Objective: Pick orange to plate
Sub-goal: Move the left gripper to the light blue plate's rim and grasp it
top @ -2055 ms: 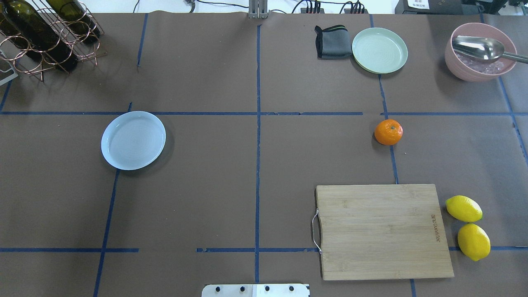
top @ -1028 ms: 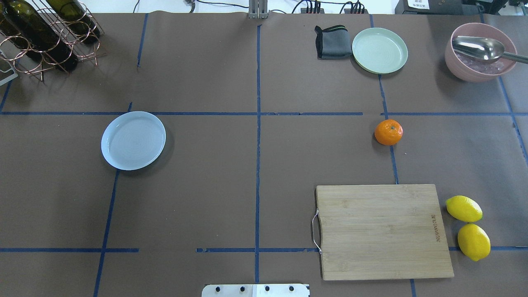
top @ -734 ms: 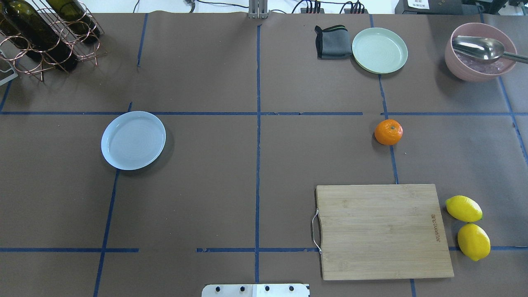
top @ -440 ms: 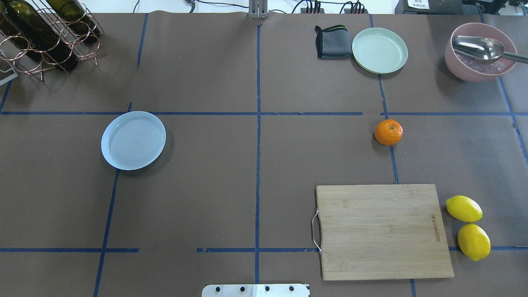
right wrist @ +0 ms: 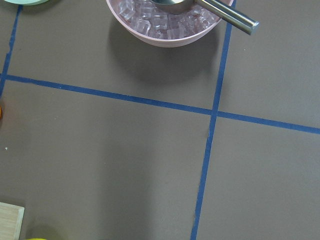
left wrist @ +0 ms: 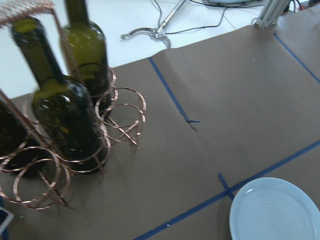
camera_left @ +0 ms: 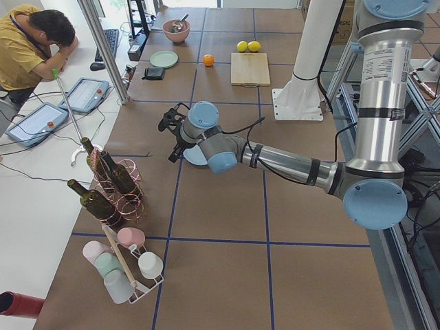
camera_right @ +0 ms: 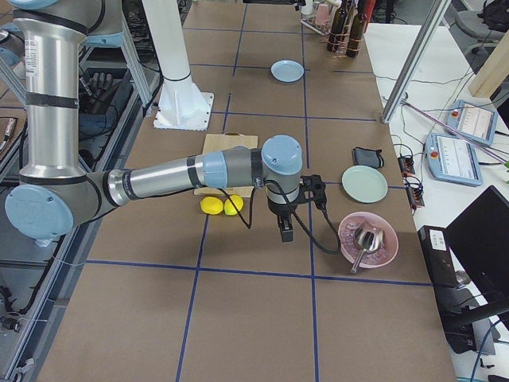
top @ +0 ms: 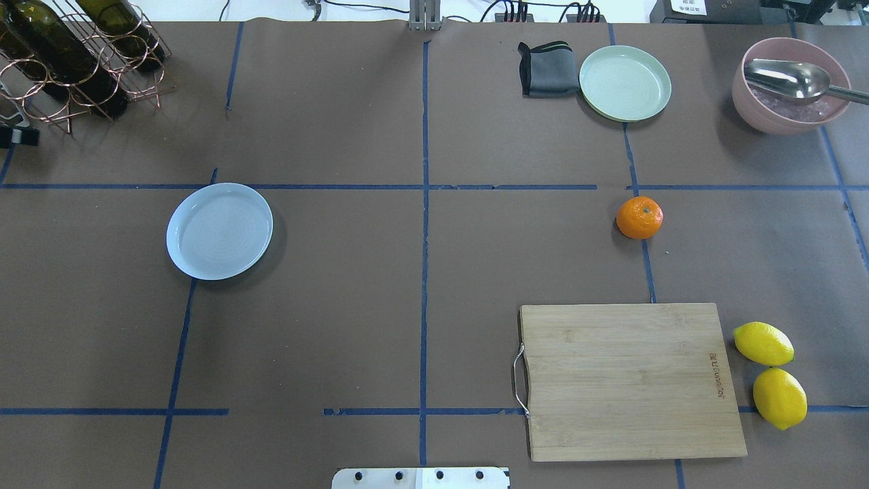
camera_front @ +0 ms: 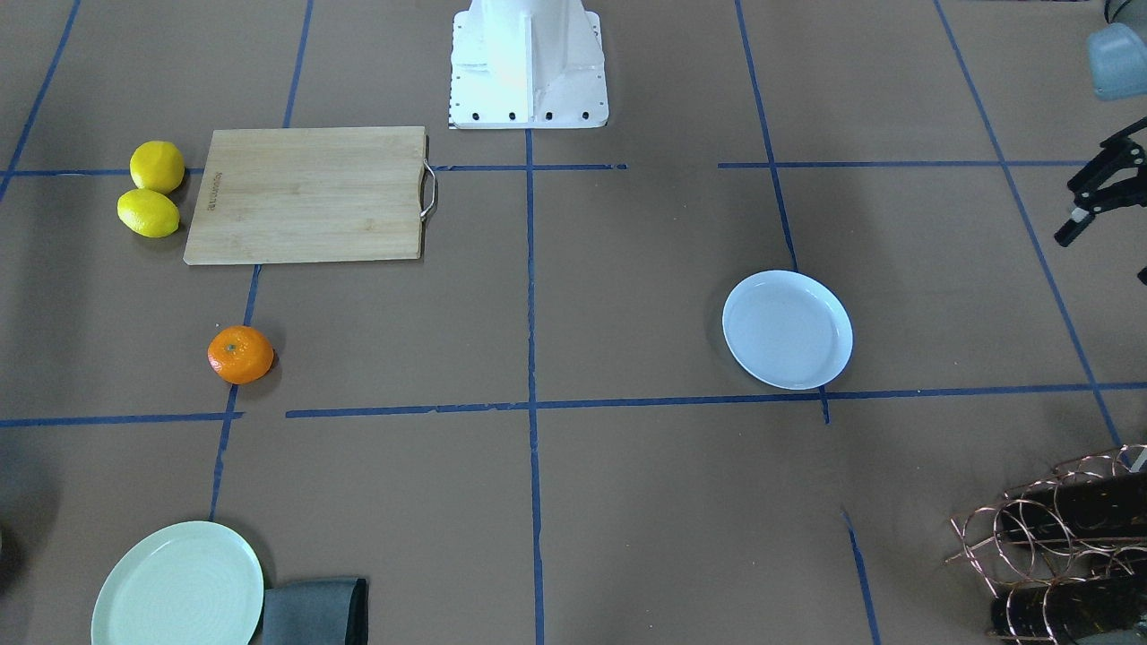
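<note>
Table: brown paper, blue tape grid
Orange: on table, well apart from plate
L gripper: at table edge, jaws open
R gripper: jaws open

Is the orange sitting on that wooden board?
No, the orange lies on the table, apart from the wooden board.

Robotics laboratory: a brown paper-covered table gridded with blue tape lines, a white bolted robot pedestal, silver-and-blue jointed robot arms, silver aluminium frame posts, and a yellow-shirted operator beside grey touchscreen teach pendants
</note>
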### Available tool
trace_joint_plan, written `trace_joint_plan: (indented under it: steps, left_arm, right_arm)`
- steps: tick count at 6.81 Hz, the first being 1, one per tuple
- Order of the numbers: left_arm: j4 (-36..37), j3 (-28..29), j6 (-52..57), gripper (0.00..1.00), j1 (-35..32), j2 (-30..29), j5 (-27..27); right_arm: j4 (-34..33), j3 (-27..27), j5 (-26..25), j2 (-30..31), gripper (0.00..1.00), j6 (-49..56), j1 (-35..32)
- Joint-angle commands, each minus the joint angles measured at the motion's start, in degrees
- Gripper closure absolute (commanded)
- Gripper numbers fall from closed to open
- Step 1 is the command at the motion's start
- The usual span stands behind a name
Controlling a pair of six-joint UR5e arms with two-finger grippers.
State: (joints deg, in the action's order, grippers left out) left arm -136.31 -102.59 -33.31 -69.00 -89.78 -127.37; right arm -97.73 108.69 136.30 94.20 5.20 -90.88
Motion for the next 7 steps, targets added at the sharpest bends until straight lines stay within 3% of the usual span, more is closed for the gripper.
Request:
trace_joint_plan:
  steps: [1,2,3,7]
  left_arm:
    - [-0.8,0.9,-19.2,0.00,15.3,0.7,17.9]
    - [-0.8,1.8,-26.6,0.01,20.4,0.7,23.8]
    - [-0.8,3.0,-29.2,0.06,22.6,0.6,25.8]
    - [-0.9,5.3,-34.0,0.18,26.6,-0.6,27.4]
  right_arm:
    - [0.0,-0.1,0.0,0.2,0.00,0.1,0.0]
    - [0.0,-0.1,0.0,0.3,0.00,0.1,0.0]
    - [0.0,-0.1,0.0,0.3,0.00,0.1,0.0]
    - [0.0,-0.1,0.0,0.4,0.00,0.1,0.0]
